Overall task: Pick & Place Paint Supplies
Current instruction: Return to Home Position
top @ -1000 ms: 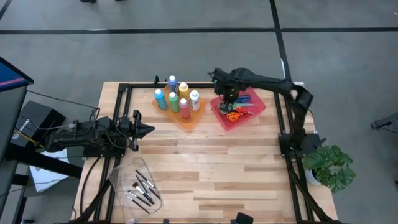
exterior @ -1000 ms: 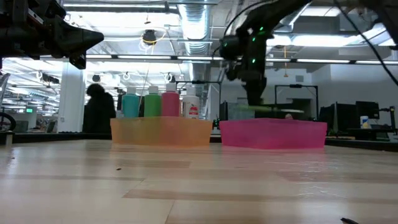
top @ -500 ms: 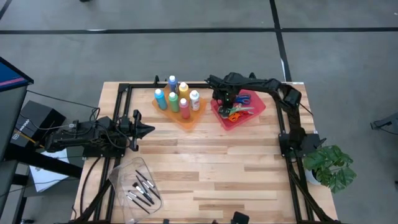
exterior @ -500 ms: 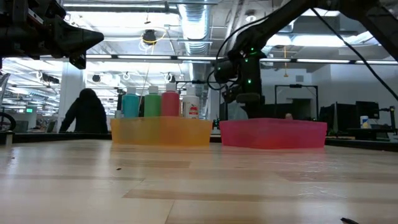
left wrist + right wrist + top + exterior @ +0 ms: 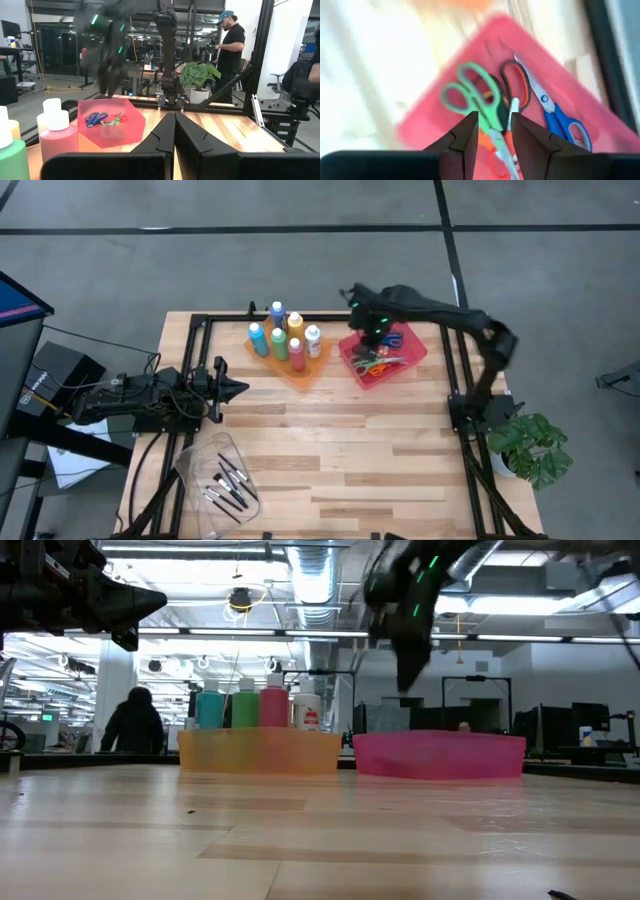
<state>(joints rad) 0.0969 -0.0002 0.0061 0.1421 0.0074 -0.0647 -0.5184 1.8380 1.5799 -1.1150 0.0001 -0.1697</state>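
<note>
Pink bin (image 5: 440, 756) beneath blurred right hand (image 5: 409, 678)

Wooden table (image 5: 330, 450) with orange tray (image 5: 301, 377), pink bin (image 5: 415, 344), clear tray (image 5: 204, 461).

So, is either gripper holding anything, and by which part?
Nothing. The right gripper is open above the pink bin, green scissors lying loose inside; the left gripper is shut, empty.

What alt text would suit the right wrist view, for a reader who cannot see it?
The open right claw hangs over a pink bin holding green scissors, red scissors and blue scissors, lying in a heap. A pale wooden table shows beside the bin.
</note>
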